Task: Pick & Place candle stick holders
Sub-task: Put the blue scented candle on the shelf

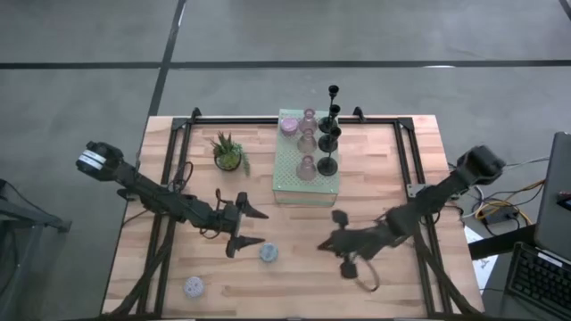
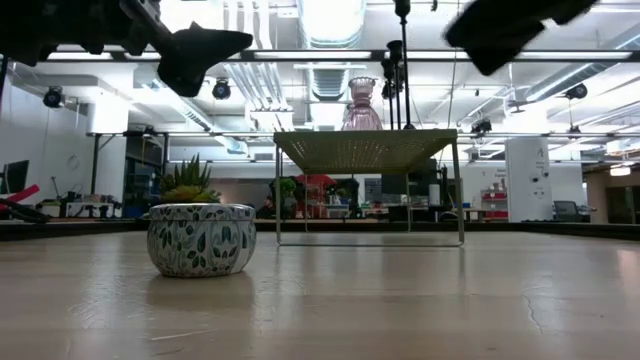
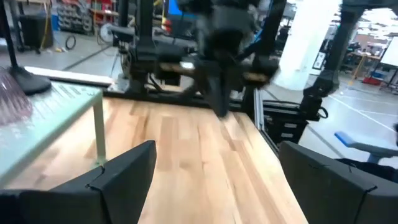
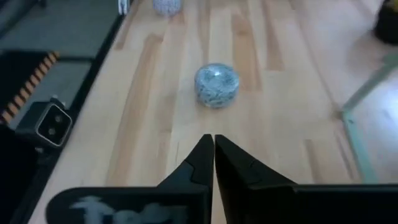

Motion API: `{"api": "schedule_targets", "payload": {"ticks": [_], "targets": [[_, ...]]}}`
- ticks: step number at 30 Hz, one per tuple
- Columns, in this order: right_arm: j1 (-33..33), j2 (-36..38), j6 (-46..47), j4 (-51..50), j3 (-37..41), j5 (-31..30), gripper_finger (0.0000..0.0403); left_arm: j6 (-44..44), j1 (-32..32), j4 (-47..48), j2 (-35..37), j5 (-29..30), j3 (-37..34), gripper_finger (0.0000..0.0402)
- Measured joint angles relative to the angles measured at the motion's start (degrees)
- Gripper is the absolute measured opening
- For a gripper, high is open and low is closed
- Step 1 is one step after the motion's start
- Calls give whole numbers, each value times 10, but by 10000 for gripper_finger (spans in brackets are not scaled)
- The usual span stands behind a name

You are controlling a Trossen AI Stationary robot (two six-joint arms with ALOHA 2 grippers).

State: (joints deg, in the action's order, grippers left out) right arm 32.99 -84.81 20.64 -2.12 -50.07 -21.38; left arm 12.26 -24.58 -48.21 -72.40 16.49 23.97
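Two pale grey-blue candle stick holders sit on the wood: one between my grippers, the other near the front left. Pink glass holders and black slim-stemmed ones stand on the pale green perforated block. My left gripper is open, held level above the table, just left of the nearer grey-blue holder. My right gripper is shut and empty, raised off the table to the right of that holder and slanting down toward it.
A small green plant in a patterned pot stands left of the green block. Black frame rails run along the table's left, right and far sides. Bare wood lies at the front centre.
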Motion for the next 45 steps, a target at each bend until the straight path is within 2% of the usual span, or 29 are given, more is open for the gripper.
{"api": "schedule_targets", "payload": {"ticks": [10,17,24,33,40,45], "targets": [[2,251,-17,99,244,-9,8,4,0,4,-2,0,0,344],[2,423,-45,113,351,3,8,2,1,-2,-10,3,0,344],[2,584,-105,108,399,5,8,9,1,-2,-10,5,0,344],[1,748,-117,-17,411,6,8,10,1,8,-11,5,1,344],[1,847,-117,-108,422,4,8,10,0,8,-11,5,1,344],[1,847,-138,-134,428,0,8,11,0,5,-14,5,1,344]]}}
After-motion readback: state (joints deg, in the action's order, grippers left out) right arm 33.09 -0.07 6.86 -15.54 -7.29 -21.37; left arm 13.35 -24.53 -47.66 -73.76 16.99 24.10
